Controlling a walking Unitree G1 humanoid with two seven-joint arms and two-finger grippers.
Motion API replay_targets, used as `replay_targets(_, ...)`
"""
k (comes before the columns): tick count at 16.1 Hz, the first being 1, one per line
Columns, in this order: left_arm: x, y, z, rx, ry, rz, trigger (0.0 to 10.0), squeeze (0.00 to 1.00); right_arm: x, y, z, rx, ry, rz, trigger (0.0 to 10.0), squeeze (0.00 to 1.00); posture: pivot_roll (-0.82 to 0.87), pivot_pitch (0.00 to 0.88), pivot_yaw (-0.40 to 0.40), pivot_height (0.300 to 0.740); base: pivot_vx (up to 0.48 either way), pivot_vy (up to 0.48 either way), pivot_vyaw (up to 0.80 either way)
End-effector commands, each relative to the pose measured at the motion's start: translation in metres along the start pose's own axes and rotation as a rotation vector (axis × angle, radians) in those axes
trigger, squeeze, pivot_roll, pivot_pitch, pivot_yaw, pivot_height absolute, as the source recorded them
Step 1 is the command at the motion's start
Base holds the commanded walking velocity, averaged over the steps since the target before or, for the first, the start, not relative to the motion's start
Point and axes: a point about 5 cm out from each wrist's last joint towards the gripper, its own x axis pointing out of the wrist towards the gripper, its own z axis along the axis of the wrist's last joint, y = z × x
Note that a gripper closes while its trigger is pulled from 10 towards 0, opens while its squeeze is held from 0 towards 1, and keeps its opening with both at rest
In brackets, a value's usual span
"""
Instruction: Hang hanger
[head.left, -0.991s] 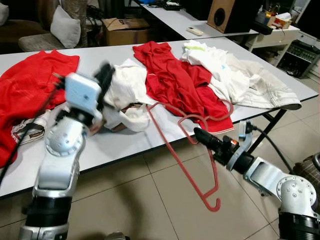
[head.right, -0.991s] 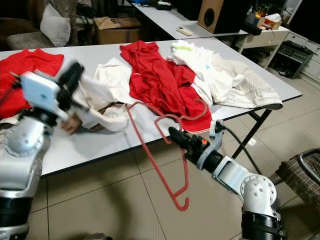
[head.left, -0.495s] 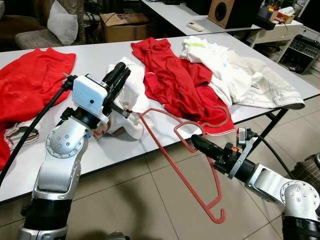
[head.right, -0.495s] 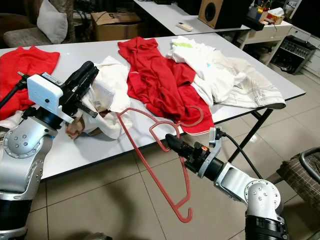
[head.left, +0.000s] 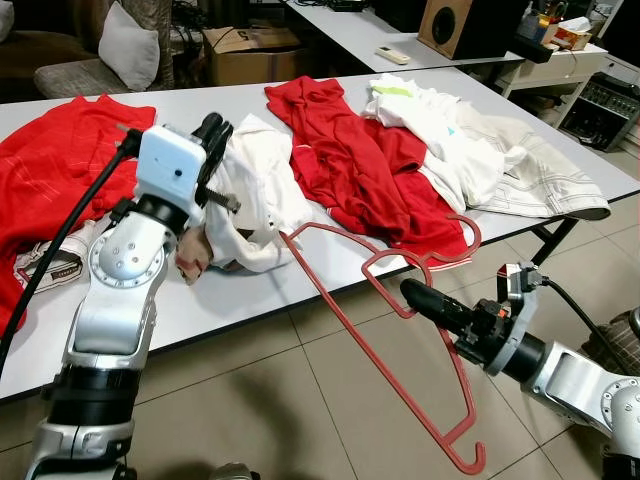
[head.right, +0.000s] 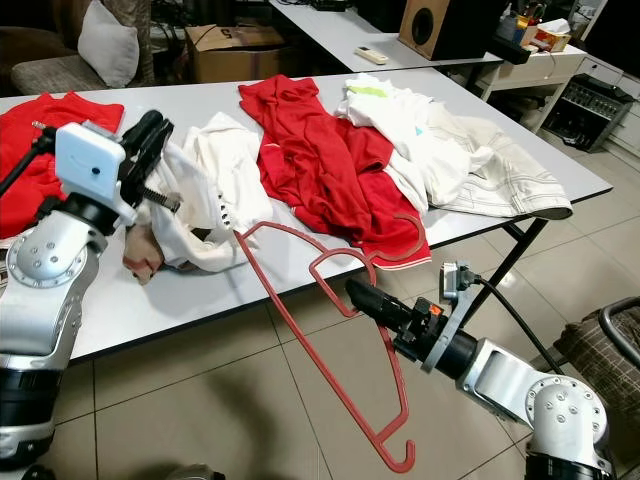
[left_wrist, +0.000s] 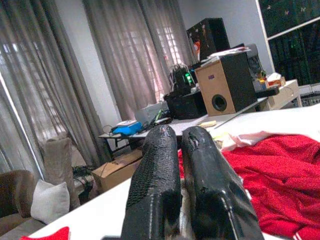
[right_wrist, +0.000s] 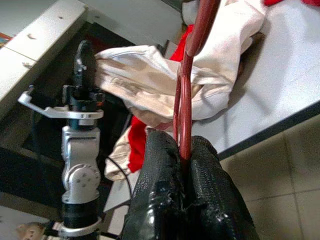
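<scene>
R tool (head.left: 412, 292) sits below and in front of the bench (head.left: 230, 300) edge, fingers pinched tight on the red hanger (head.left: 375, 350); wrist view confirms the wire runs between the two pads (right_wrist: 165, 165) w/ no gap. Hanger extends both ways from the grip: triangular body rises up and to the robot's left, its upper corner reaching over the bench edge just beside the white garment (head.left: 255, 195); long straight arm drops down and away toward the tiled floor (head.left: 300, 420), ending in a small curled tip well below the tool. Curved hook of the hanger lies near the hem of the red shirt (head.left: 350, 165) at the bench edge. L tool (head.left: 212, 130) raised over the bench, fingers pressed together on a fold of the white garment, which hangs bunched beneath it; L wrist view shows fingers (left_wrist: 155, 185) nearly touching, cloth barely visible between. Pale clothes pile (head.left: 480, 150) on the bench's right end, another red garment (head.left: 50, 160) at left. Speaker (head.left: 460, 25) on the far desk.
</scene>
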Motion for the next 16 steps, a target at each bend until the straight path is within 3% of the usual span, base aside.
replay_targets(1, 0.004, -0.001, 0.004, 0.004, -0.014, -0.007, 0.0, 0.00, -0.005, 0.007, 0.005, -0.018, -0.014, 0.033, 10.0, 0.00, -0.05, 0.000, -0.086, 0.740, 0.000, 0.000, 0.00)
replay_targets(6, 0.008, 0.002, 0.004, 0.004, -0.005, 0.020, 0.0, 0.00, -0.012, 0.009, -0.001, -0.004, 0.010, 0.052, 10.0, 0.00, -0.04, 0.000, -0.099, 0.740, 0.000, 0.000, 0.00)
replay_targets(8, 0.008, 0.010, -0.002, 0.010, 0.043, 0.073, 0.0, 0.00, -0.013, 0.014, -0.003, -0.027, 0.035, 0.081, 10.0, 0.00, -0.03, 0.000, -0.102, 0.740, 0.000, 0.000, 0.00)
replay_targets(11, 0.004, 0.010, -0.013, 0.018, 0.112, 0.065, 0.0, 0.00, -0.018, 0.017, -0.003, -0.106, 0.028, 0.085, 10.0, 0.00, -0.03, 0.000, -0.101, 0.740, 0.000, 0.000, 0.00)
replay_targets(12, 0.002, 0.006, -0.011, 0.008, 0.094, 0.025, 0.0, 0.00, -0.018, 0.006, 0.005, -0.182, -0.041, -0.021, 10.0, 0.00, -0.03, 0.000, -0.098, 0.740, 0.000, 0.000, 0.00)
replay_targets(14, -0.002, 0.002, -0.005, -0.007, 0.050, 0.006, 0.0, 0.00, -0.017, 0.003, 0.015, -0.273, -0.121, -0.083, 10.0, 0.00, -0.03, 0.000, -0.094, 0.740, 0.000, 0.000, 0.00)
replay_targets(16, -0.004, 0.007, -0.009, 0.000, 0.078, 0.070, 0.0, 0.00, -0.020, 0.006, 0.013, -0.296, -0.106, -0.060, 10.0, 0.00, -0.03, 0.000, -0.094, 0.740, 0.000, 0.000, 0.00)
